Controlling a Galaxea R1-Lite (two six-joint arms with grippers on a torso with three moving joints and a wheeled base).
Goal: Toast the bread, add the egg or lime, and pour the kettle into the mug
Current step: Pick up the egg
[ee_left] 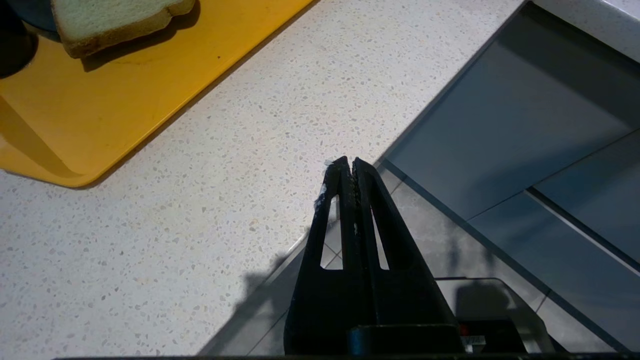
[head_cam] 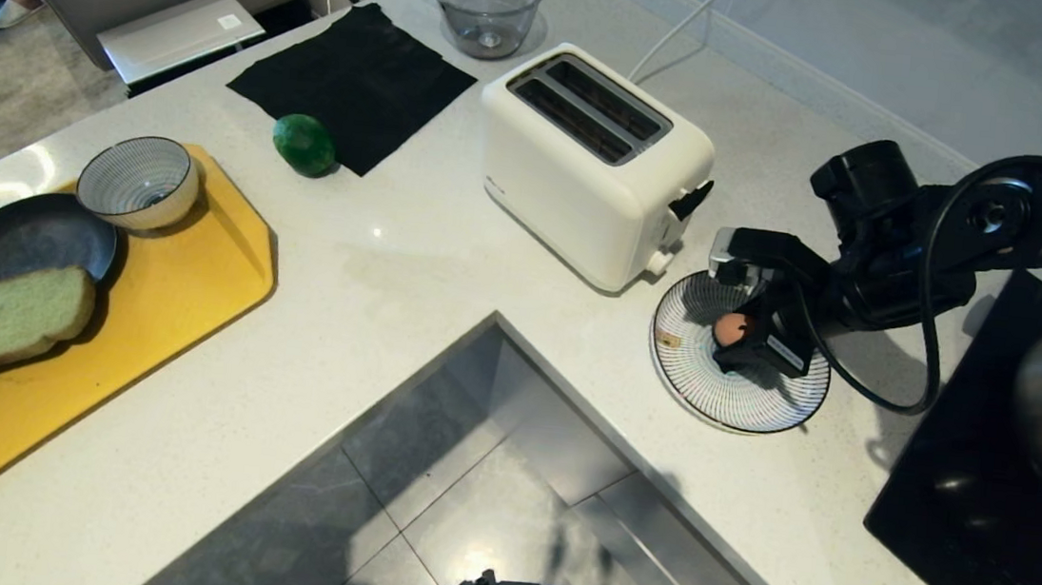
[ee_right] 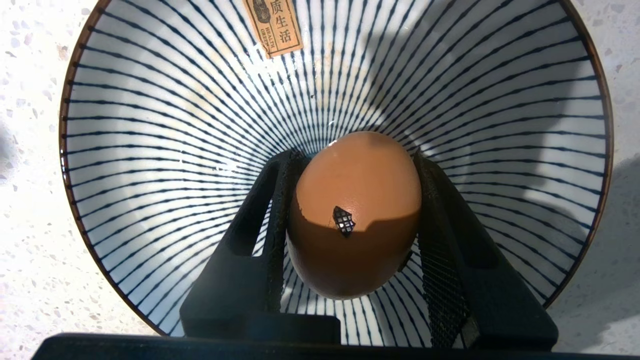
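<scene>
Nothing is toasted yet: the bread [head_cam: 17, 318], thick, spongy and pale green, leans on a dark pan [head_cam: 19, 244] on the yellow tray [head_cam: 188, 270], and both slots of the glossy white toaster [head_cam: 595, 166] gape empty. Right gripper [ee_right: 352, 210] has its mesh-padded fingers clamped on the smooth brown egg [ee_right: 356, 210], seemingly resting low in the striped ceramic bowl [ee_right: 150, 125]. Lime [head_cam: 304, 144] waits untouched. Left gripper [ee_left: 347, 170], fingers pressed together, idles near the counter edge.

Bread [head_cam: 17, 319]: thick pale-green slice, tan crust, leaning on a dark pan's rim over the yellow tray [head_cam: 188, 275].
Lime [head_cam: 304, 144]: glossy green, on the surface beside a black cloth.
Egg [ee_right: 354, 212]: brown, dark-marked, in a striped bowl [ee_right: 150, 125], clasped between the right gripper [ee_right: 352, 165] fingers.
</scene>
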